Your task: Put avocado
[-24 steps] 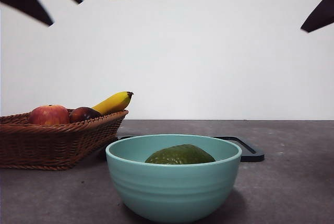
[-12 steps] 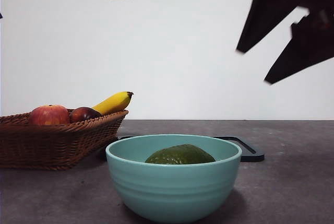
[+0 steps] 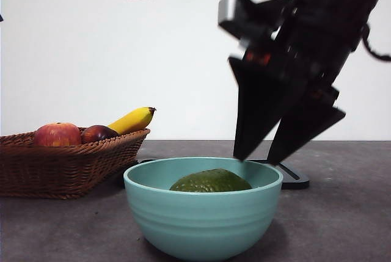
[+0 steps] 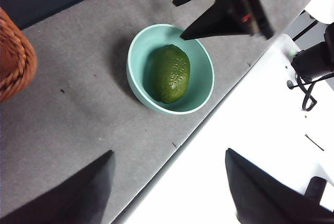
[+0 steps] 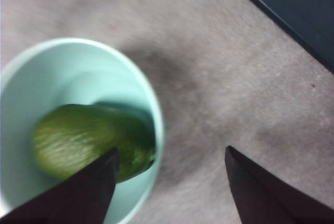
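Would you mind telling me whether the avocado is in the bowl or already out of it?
In. The avocado lies on its side inside the bowl; the open right gripper hangs above the rim, not touching it.

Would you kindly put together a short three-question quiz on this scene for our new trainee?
1. True or false: the dark green oval avocado lies inside the light teal bowl.
2. Which gripper hangs with open jaws above the bowl's rim: A) left gripper, B) right gripper?
3. Fill in: the yellow banana rests in the brown woven ____, beside the red apple.

Key: 1 true; 2 B; 3 basket.
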`<state>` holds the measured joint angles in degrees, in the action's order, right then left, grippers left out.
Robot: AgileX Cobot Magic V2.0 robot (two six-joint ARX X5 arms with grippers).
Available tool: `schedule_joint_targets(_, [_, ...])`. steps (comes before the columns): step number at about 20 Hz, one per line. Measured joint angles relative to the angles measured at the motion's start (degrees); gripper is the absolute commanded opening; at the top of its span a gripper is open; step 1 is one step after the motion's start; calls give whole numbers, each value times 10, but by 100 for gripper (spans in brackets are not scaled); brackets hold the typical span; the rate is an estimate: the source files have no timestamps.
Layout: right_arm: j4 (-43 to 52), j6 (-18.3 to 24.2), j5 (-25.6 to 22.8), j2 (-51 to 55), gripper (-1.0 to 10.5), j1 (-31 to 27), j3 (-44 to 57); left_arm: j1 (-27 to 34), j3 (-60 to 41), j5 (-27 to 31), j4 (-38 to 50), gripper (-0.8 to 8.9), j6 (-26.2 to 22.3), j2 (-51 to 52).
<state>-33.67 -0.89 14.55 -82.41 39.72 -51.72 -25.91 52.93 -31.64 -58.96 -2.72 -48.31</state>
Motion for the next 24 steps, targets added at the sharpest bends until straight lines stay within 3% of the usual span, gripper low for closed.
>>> schedule_joint_targets(7, [40, 0, -26, -49, 164, 15, 0, 0, 0, 0, 0, 342, 0, 0])
schedule_joint_targets(11, [44, 0, -25, -61, 14, 20, 0, 0, 0, 0, 0, 342, -3, 0])
schedule_joint_targets(19, [28, -23, -20, -61, 14, 30, -18, 0, 0, 0, 0, 342, -4, 0])
schedule_joint_targets(24, [-47, -35, -28, -60, 14, 18, -127, 0, 0, 0, 0, 342, -4, 0])
